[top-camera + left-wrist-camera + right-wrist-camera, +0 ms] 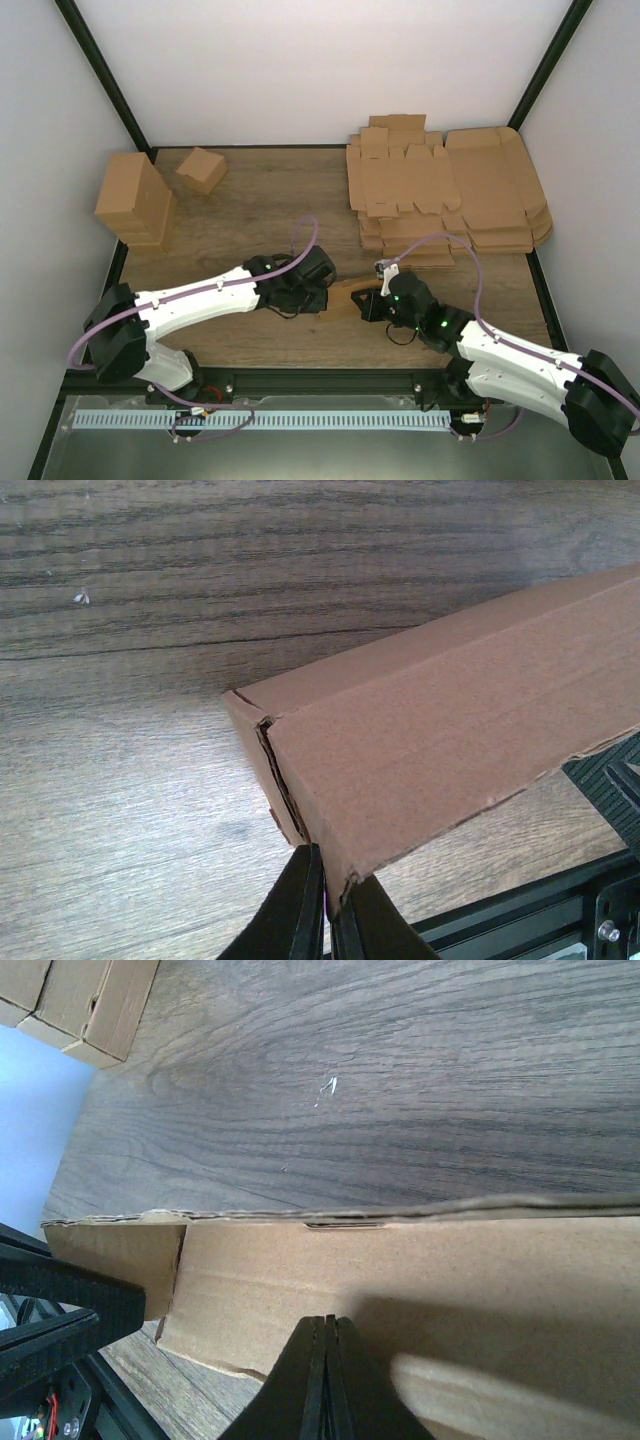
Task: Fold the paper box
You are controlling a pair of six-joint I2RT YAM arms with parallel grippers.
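The paper box (345, 297) is a brown cardboard piece, partly folded, held up above the wooden table between my two grippers. In the left wrist view it is a long folded carton (450, 720) with a split corner seam. My left gripper (335, 905) is shut, pinching the carton's lower corner edge between its fingertips; it also shows in the top view (318, 290). In the right wrist view a flat panel of the box (400, 1280) with a slot at its far edge lies under my right gripper (325, 1330). Its fingers are pressed together over the panel with nothing visibly between them.
A stack of flat die-cut sheets (440, 190) lies at the back right. A tall brown cardboard block (135, 200) and a small folded carton (202, 170) stand at the back left. The table's near edge has a black metal rail (520, 910).
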